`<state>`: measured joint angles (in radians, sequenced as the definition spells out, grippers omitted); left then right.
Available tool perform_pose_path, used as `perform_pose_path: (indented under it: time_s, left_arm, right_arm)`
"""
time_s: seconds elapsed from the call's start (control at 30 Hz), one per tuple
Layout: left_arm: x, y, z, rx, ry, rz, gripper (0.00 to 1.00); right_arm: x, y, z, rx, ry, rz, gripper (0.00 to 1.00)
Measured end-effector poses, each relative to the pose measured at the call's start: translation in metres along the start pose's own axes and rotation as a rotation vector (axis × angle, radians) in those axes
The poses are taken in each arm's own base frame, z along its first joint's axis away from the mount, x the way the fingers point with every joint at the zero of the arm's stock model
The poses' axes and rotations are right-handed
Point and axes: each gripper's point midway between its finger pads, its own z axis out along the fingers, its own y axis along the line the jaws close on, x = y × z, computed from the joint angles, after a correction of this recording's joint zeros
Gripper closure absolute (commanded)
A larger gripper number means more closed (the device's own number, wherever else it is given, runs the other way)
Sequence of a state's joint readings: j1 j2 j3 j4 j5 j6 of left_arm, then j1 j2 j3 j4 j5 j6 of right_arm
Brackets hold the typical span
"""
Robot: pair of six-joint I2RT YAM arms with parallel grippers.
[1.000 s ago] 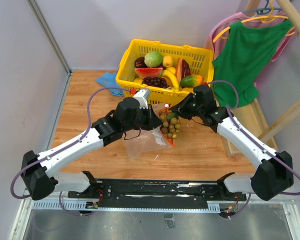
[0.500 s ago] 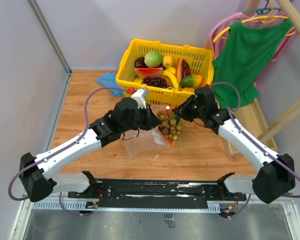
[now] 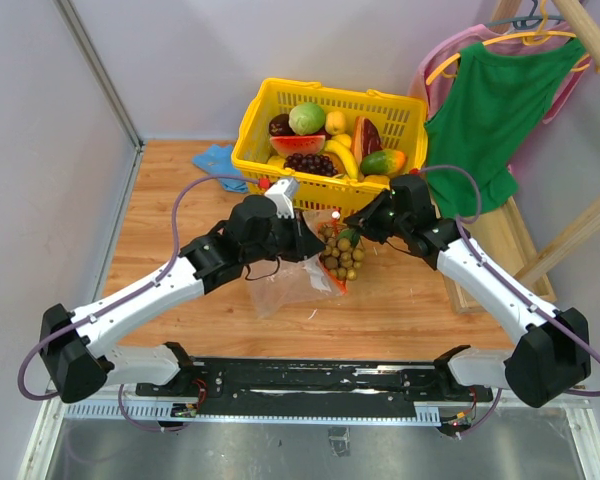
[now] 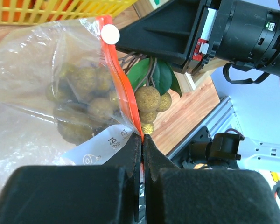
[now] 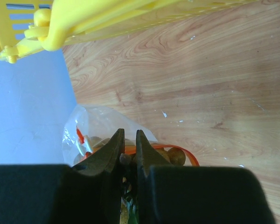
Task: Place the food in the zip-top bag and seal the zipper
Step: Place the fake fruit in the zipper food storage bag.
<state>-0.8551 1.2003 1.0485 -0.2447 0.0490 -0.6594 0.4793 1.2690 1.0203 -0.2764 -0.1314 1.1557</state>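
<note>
Yellow basket sits close at 12 o'clock of the work spot, its front wall just beside both tools; bare bench opens from 4 to 8 o'clock. Zip-top bag lies crumpled mid-bench, mouth toward 3 o'clock. Left tool — fingers pressed together on the orange zipper at the mouth edge. Right tool sits at 3 o'clock of the bag, pinched on the stem of the tan ball cluster. Cluster straddles the mouth — some balls behind clear crinkly plastic, some outside with green leaves.
</note>
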Motion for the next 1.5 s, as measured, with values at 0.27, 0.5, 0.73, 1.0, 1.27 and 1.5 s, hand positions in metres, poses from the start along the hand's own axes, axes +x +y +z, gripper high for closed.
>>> perform_pose_path:
  time_s: [0.27,0.5,0.73,1.0,1.27,1.5]
  left_arm:
    - [0.020,0.004,0.017,0.008,0.084,-0.009,1.00]
    - [0.023,-0.001,0.020,0.014,0.101,0.032,1.00]
    - [0.026,0.003,0.023,-0.005,0.109,0.059,1.00]
    - [0.025,0.001,0.028,0.009,0.099,0.056,1.00]
    - [0.025,0.000,0.030,0.069,0.021,0.033,1.00]
    - [0.033,0.007,0.033,0.078,0.004,0.024,1.00]
  right_arm:
    - [0.000,0.004,0.000,-0.017,0.003,0.037,0.99]
    - [0.005,0.011,-0.002,-0.036,0.034,0.074,0.99]
    - [0.007,0.015,-0.003,-0.051,0.053,0.102,0.99]
    - [0.011,0.014,0.000,-0.049,0.073,0.094,0.99]
    - [0.019,0.011,0.002,-0.047,0.108,0.055,0.99]
    - [0.021,0.011,-0.001,-0.042,0.122,0.033,0.99]
